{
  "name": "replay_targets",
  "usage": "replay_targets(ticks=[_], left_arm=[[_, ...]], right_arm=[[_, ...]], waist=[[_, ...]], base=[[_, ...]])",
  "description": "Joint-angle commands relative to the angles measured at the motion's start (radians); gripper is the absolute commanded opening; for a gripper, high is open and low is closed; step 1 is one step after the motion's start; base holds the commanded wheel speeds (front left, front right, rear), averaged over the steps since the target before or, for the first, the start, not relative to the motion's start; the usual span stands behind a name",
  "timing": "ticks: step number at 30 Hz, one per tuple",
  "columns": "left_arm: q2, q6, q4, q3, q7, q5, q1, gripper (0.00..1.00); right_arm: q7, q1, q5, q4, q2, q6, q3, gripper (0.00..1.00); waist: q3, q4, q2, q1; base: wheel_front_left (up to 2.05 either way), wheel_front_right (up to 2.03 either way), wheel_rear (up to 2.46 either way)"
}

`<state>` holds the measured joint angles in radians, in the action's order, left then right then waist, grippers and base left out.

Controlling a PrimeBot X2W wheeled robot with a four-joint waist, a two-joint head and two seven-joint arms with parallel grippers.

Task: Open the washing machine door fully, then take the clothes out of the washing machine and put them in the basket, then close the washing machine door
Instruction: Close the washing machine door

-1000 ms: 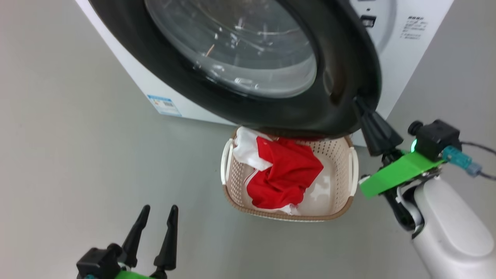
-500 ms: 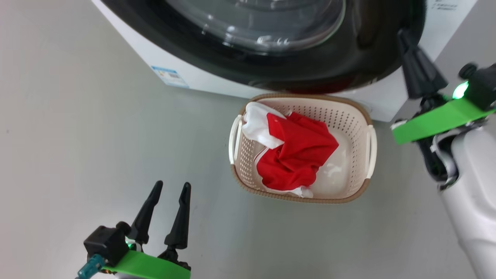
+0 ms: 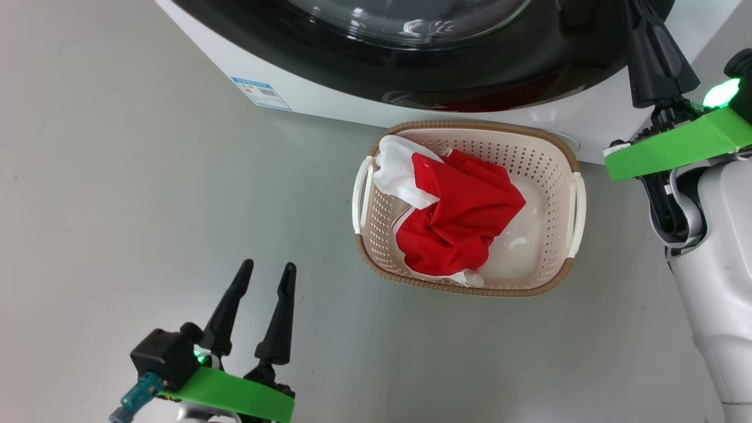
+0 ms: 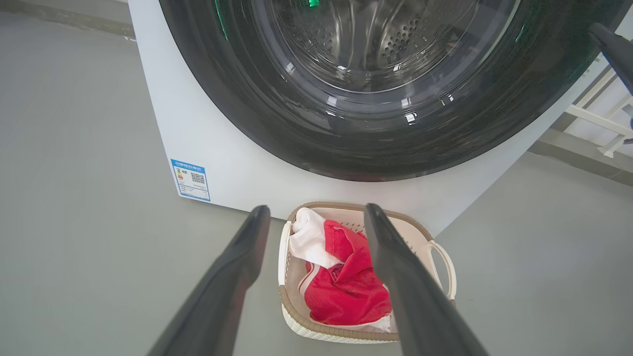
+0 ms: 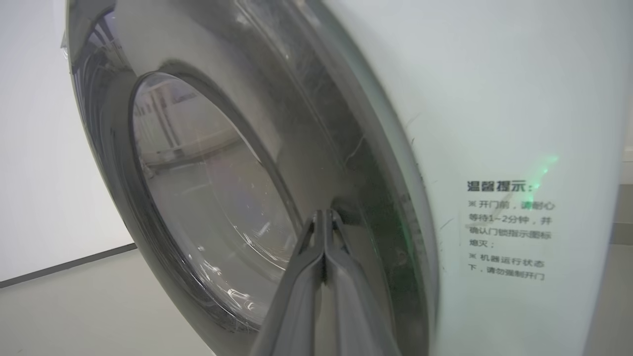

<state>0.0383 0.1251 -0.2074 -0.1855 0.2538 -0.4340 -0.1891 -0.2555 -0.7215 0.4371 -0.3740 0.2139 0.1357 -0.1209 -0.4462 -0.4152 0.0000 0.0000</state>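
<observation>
Black washing machine door (image 5: 346, 163) against our right fingers (image 5: 296, 291), pressed together; left fingers (image 3: 229, 308) spread, empty, basket (image 3: 470, 125) of clothes (image 3: 464, 217) ahead.

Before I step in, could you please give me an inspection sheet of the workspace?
Surface: grey floor.
Job's things: door close against the washing machine, latching not visible; red garment and white cloth in the basket on the floor before the machine.
Clutter: nothing seen.
Pincers: left pincer open, empty, above the floor; right pincer shut, tips at the door rim.
Cables: blue-green plug at the left wrist.
Surroundings: white wall.
</observation>
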Motion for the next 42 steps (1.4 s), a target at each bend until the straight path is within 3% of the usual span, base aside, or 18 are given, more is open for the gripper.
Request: replay_targets(ticks=[1,12,13,17,20,34,42], left_arm=[[0.012,0.004,0.018,0.032,0.008,-0.004,-0.015,1.00],[0.012,0.005,-0.005,0.058,0.008,0.048,0.002,1.00],[0.012,0.005,-0.007,0.066,0.008,0.055,0.004,1.00],[0.012,0.005,-0.011,0.092,0.008,0.082,0.017,1.00],[0.012,0.005,-0.012,0.113,0.008,0.099,0.029,1.00],[0.012,0.005,-0.017,0.195,0.008,0.152,0.083,1.00],[0.012,0.005,-0.016,0.217,0.008,0.166,0.104,1.00]], right_arm=[[-0.006,-0.031,-0.003,0.024,-0.010,-0.005,0.006,0.00],[-0.006,0.109,0.006,0.015,-0.029,-0.005,-0.063,0.00],[-0.006,0.129,0.006,0.015,-0.031,-0.005,-0.069,0.04],[-0.006,0.208,0.005,0.027,-0.040,-0.005,-0.089,0.43],[-0.006,0.267,0.002,0.039,-0.050,-0.005,-0.096,0.99],[-0.006,0.486,0.005,0.075,-0.077,-0.005,-0.058,1.00],[-0.006,0.560,0.001,0.085,-0.085,-0.005,-0.018,1.00]], waist=[[0.002,0.002,0.0000,0.0000],[0.082,0.038,0.0000,0.0000],[0.092,0.046,0.0000,0.0000],[0.131,0.078,0.0000,0.0000],[0.158,0.108,0.0000,0.0000],[0.252,0.244,0.0000,0.0000],[0.288,0.290,0.0000,0.0000]], base=[[0.00,0.00,0.00],[0.00,0.00,0.00],[0.00,0.00,0.00],[0.00,0.00,0.00],[0.00,0.00,0.00],[0.00,0.00,0.00],[0.00,0.00,0.00]])
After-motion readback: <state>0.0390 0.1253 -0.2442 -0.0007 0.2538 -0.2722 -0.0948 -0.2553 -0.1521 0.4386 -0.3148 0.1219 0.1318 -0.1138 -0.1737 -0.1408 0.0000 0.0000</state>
